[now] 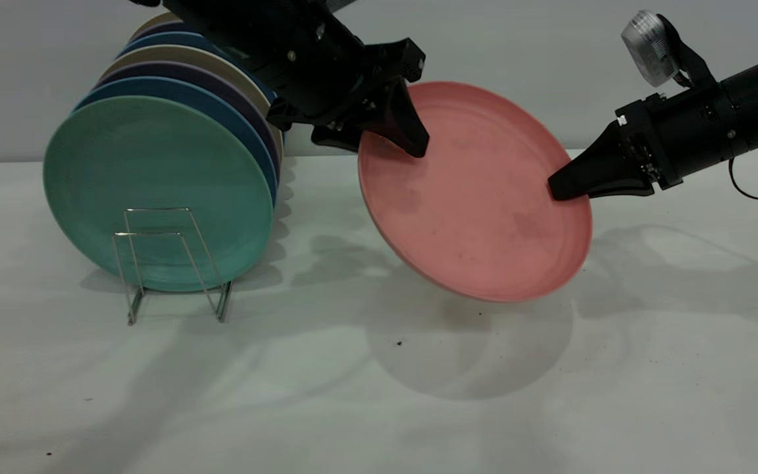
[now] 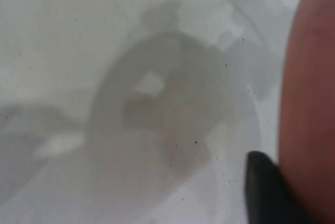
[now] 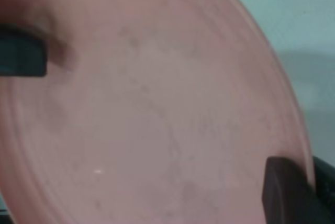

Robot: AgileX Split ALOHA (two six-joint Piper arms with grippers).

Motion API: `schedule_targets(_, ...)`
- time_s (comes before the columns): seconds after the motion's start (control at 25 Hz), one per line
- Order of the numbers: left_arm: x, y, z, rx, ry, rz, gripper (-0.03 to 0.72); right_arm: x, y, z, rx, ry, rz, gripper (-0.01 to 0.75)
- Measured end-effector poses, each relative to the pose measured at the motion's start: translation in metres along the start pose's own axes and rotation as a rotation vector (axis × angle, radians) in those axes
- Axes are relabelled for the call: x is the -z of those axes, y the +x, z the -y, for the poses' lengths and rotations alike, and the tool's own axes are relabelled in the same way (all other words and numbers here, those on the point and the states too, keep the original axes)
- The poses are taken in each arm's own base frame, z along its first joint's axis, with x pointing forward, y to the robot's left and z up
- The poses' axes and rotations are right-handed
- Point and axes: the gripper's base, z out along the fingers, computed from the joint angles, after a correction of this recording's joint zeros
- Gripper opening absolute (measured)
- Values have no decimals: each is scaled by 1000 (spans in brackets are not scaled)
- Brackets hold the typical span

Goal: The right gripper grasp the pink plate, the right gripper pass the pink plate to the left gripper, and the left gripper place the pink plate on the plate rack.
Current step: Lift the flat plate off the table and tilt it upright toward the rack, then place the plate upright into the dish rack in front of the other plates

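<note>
Table: white, matte, a few dark specks, soft shadows across it.

Rack: thin silver wire, trapezoid loops, at exterior left; front loops bare, rear ones hidden behind plates.

Green plate: teal, upright in rack, foremost of a row of blue, purple and cream plates mostly hidden behind it.

Pink plate: round, salmon, matte, low rim, faint dark smudges; held in the air over the table, tilted, right of rack and apart from it.

Right gripper: black, tapered fingers, clamped on right rim of pink plate; one finger over the face, the other behind the rim in the right wrist view.

Left gripper: black, half open, closing on upper left rim of pink plate; near finger on the face, far finger hidden behind plate. Left wrist view: blurred dark fingertip against pink rim.
</note>
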Motion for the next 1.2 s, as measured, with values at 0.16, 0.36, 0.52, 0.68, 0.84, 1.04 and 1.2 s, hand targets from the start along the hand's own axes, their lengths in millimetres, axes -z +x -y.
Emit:
schedule_targets(0.16, 0, 0, -1, -17, -3, 3, 85, 0, -1, -1, -11, -11, 12, 53)
schedule_targets(0.36, 2, 0, 1, -80, 0, -12, 85, 7, -15, -12, -99, -59, 66, 250)
schedule_targets(0.52, 18, -4, 7, -180, -28, -19, 85, 37, -54, -47, 4, -82, 137, 498)
schedule_targets(0.68, 48, -11, 7, -295, -89, -21, 85, 86, -100, -107, 175, -88, 241, 636)
schedule_targets(0.84, 101, -16, -4, -463, -190, -70, 85, 146, -123, -174, 292, -71, 335, 616)
schedule_targets(1.04, 178, -15, -11, -713, -283, -124, 84, 191, -109, -246, 355, 83, 226, 474)
schedule_targets(1.2, 222, -11, -16, -916, -326, -141, 84, 209, -82, -297, 394, 236, 116, 341)
